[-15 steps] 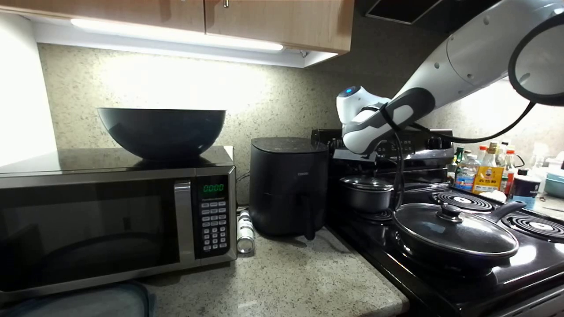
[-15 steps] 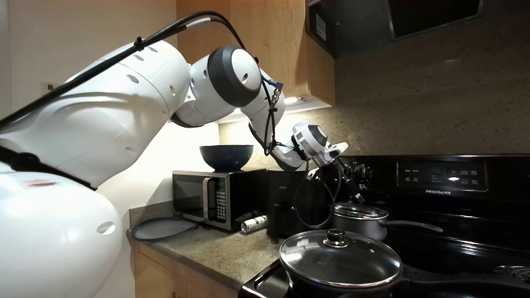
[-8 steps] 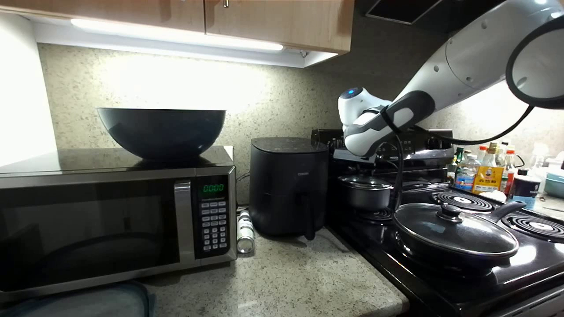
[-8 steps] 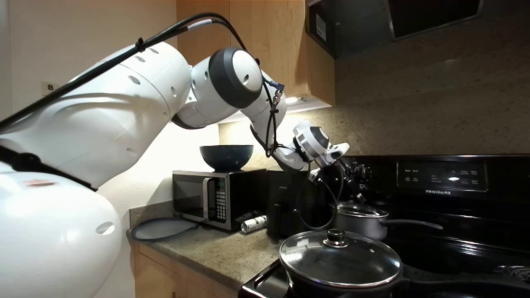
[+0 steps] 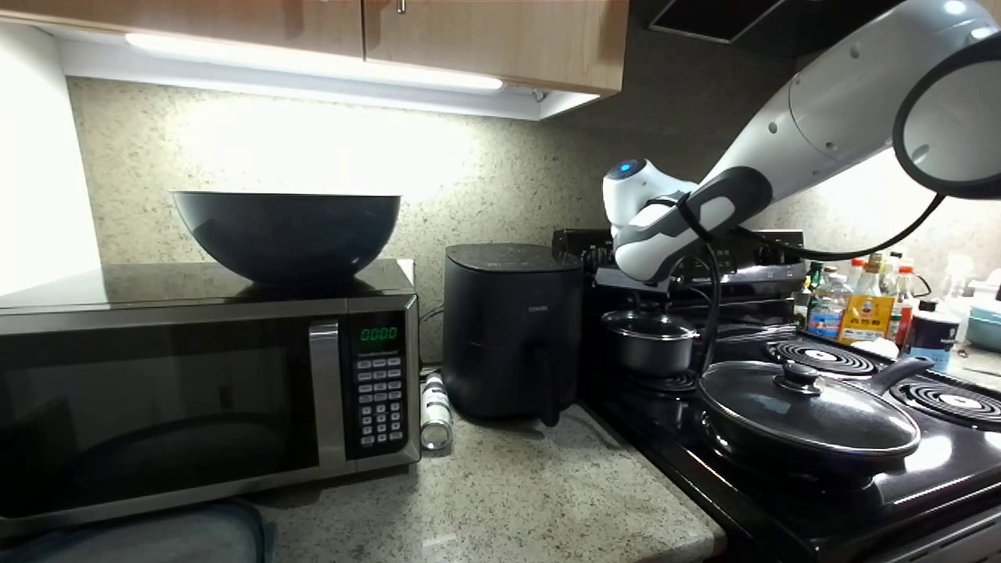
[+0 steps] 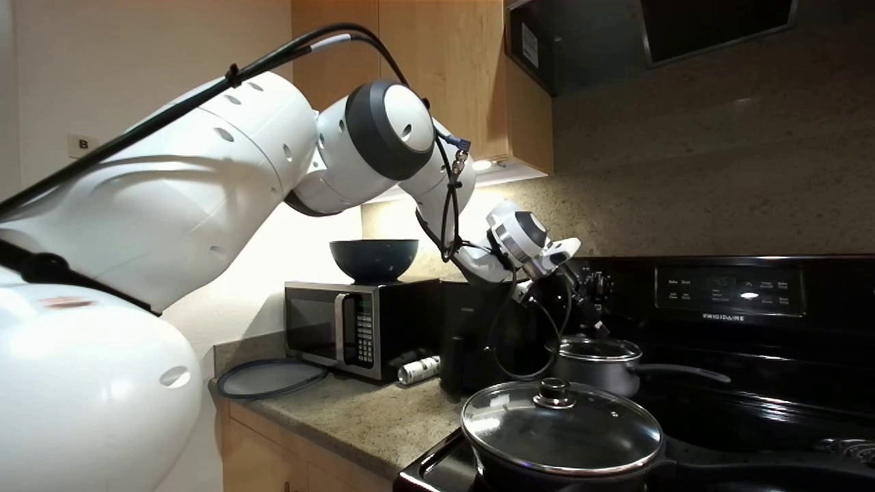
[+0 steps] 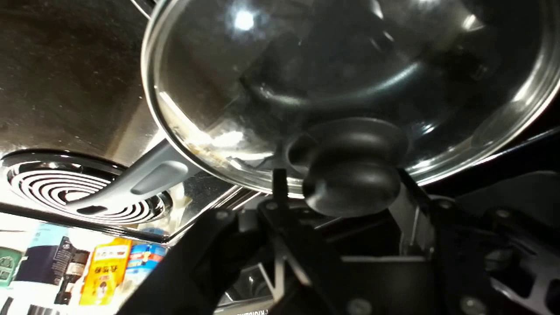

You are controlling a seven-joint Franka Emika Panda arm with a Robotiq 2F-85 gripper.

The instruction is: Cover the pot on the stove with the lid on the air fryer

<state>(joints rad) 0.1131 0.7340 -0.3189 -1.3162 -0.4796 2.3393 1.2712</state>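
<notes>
The lid (image 7: 341, 87) sits on top of the pot (image 5: 651, 356), just below the fingers (image 7: 280, 188). Its dark knob (image 7: 353, 181) is between them, and they look spread apart, with a gap showing beside the knob on one side. The lid is domed. If the fingers go up crooked, one could catch the knob and drag the lid off onto the stove (image 5: 680, 432).
</notes>
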